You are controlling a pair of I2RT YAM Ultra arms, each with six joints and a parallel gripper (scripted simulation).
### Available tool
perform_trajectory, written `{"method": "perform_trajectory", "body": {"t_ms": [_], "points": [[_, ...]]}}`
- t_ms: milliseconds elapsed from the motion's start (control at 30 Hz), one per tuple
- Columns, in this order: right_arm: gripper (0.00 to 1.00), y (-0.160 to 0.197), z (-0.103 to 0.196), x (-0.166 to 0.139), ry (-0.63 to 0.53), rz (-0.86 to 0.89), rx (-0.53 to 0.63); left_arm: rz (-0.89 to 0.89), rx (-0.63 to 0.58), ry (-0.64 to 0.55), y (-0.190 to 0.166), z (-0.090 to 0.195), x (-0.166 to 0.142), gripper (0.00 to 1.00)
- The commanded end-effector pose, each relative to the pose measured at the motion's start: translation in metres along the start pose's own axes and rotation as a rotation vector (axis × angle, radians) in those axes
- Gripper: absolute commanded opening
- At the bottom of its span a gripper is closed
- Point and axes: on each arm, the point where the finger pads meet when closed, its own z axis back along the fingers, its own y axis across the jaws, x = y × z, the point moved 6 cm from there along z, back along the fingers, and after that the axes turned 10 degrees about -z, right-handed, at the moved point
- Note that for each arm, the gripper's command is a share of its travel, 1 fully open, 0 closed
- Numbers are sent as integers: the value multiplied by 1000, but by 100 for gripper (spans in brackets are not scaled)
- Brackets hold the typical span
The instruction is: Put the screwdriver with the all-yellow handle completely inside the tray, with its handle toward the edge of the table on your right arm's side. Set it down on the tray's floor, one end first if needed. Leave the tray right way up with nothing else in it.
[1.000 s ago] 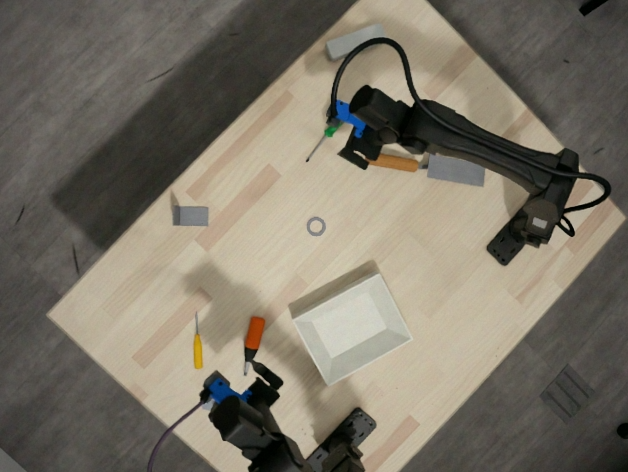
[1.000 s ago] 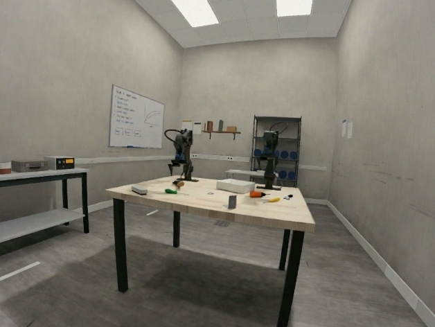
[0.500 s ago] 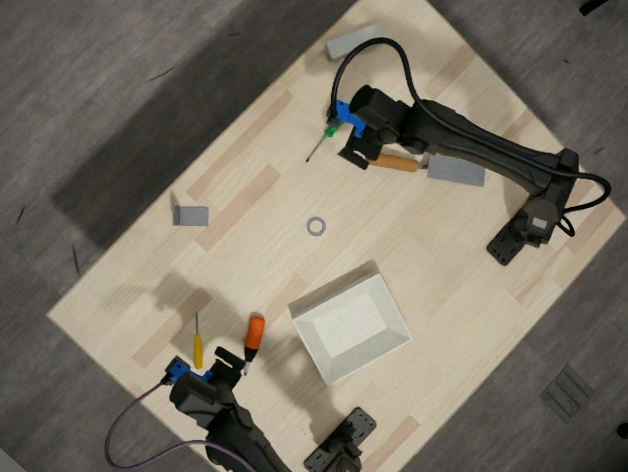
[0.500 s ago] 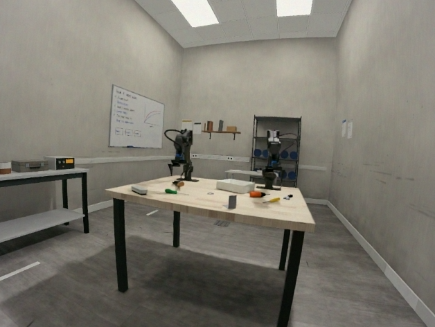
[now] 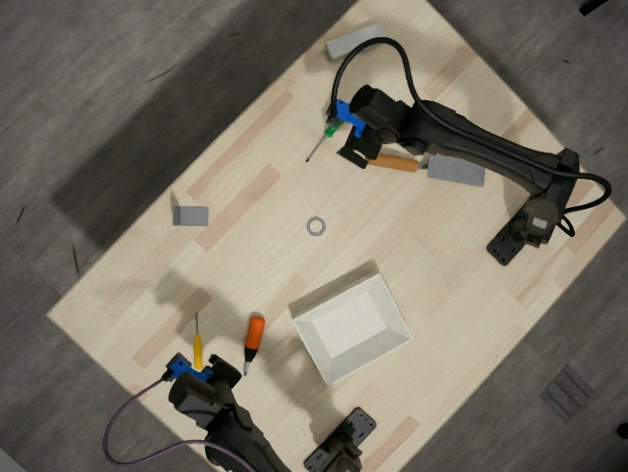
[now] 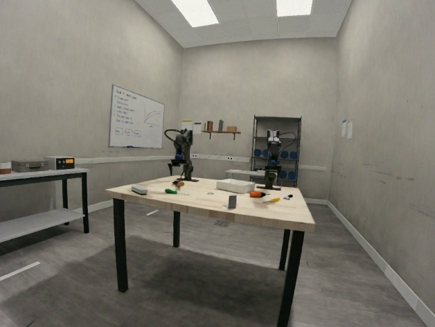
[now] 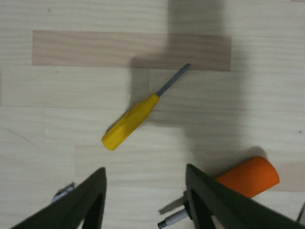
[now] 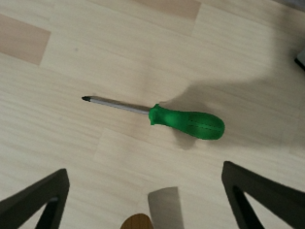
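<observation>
The all-yellow-handled screwdriver lies flat near the table's corner, with its thin shaft pointing away from my left arm. It also shows in the left wrist view. My left gripper hovers just behind the handle's end. Its fingers stand apart with nothing between them. The white tray stands right way up and empty, to the right of the screwdriver. My right gripper is open and empty above a green-handled screwdriver at the far side of the table.
An orange-handled screwdriver lies between the yellow one and the tray, close to my left fingers. A wooden-handled scraper, two grey blocks and a grey ring lie farther off.
</observation>
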Motion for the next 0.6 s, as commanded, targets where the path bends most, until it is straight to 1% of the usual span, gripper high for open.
{"method": "perform_trajectory", "body": {"t_ms": [0, 100, 233, 433, 500, 567], "points": [[100, -3, 22, 15, -97, -2, -1, -73, -26, 2, 2, 3, 6, 52], [100, -7, 36, 17, -173, -14, -9, -213, -70, 51, 3, -5, 5, 52], [100, -17, 68, 11, -294, -32, -23, -374, -123, 117, 7, -21, 11, 52], [100, -37, 129, -3, -527, -57, -53, -585, -189, 203, 13, -43, 19, 52], [100, -46, 157, -11, -638, -67, -67, -663, -216, 230, 12, -52, 23, 52], [100, -46, 157, -11, -638, -67, -67, -663, -216, 230, 12, -52, 23, 52]]}}
